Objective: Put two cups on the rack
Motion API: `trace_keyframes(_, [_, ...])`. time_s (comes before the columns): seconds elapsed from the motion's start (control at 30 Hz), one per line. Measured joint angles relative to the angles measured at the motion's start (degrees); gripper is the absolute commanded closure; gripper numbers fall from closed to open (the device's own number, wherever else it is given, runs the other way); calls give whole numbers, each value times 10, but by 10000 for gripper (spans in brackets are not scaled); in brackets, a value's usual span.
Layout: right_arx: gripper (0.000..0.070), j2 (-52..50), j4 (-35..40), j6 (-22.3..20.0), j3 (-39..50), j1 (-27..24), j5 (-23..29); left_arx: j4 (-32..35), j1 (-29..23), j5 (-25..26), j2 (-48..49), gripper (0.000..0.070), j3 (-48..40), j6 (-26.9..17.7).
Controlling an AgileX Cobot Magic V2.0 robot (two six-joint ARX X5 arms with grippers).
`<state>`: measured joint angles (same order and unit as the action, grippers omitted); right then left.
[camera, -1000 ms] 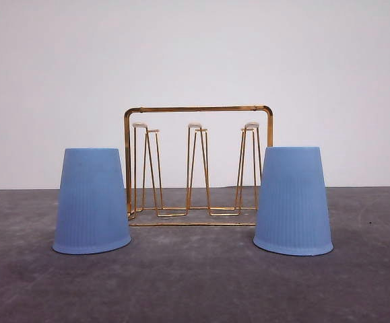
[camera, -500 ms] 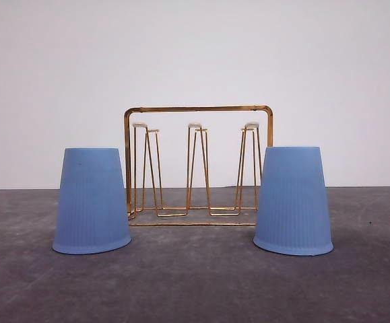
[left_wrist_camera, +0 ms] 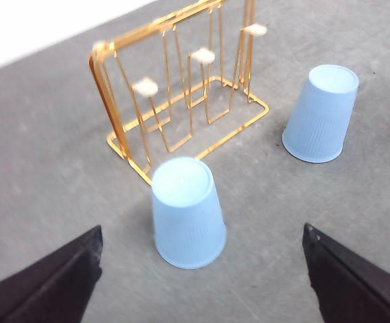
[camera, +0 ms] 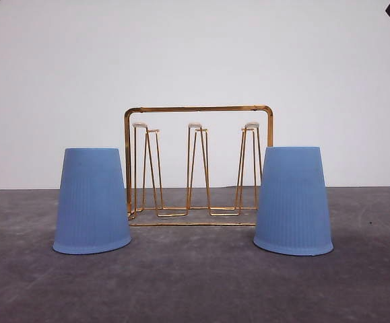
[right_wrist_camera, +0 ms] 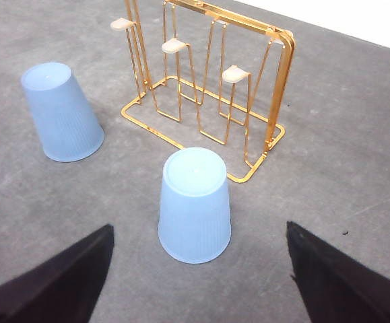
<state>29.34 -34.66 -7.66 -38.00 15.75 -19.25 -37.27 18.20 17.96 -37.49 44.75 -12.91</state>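
Wrist views: both jaws spread above cups (left_wrist_camera: pixel 188 215).

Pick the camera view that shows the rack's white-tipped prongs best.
The front view: the rack stands square-on, its prongs unobstructed between the two cups. Both wrist views show it from above at an angle, prongs overlapping.

Two cups (camera: pixel 91 202) (camera: pixel 293 202), one rack (camera: pixel 198 165), three prongs.

Rack (camera: pixel 198 165) corners are partly blocked in the front view by the left cup (camera: pixel 91 202) and right cup (camera: pixel 293 200). Both end effectors get cropped by the frame edge: left end effector (left_wrist_camera: pixel 201 272), right end effector (right_wrist_camera: pixel 198 269), fingertips only.
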Motion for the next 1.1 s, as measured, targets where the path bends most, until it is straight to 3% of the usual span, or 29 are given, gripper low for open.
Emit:
trace_keyframes(0.27, [176,0,14,0,0,0,0,137,29,-4,-148,120,0,41])
trace_keyframes(0.5, [176,0,15,0,0,0,11,266,70,-63,-294,103,0,47])
trace_keyframes(0.8, [176,0,15,0,0,0,15,288,84,-109,-424,107,0,66])
trace_keyframes(0.87, [176,0,15,0,0,0,15,288,83,-113,-440,140,0,78])
trace_keyframes(1.0, [176,0,15,0,0,0,15,285,83,-114,-447,317,0,98])
trace_keyframes(1.1, [176,0,15,0,0,0,15,273,86,-115,-446,360,6,102])
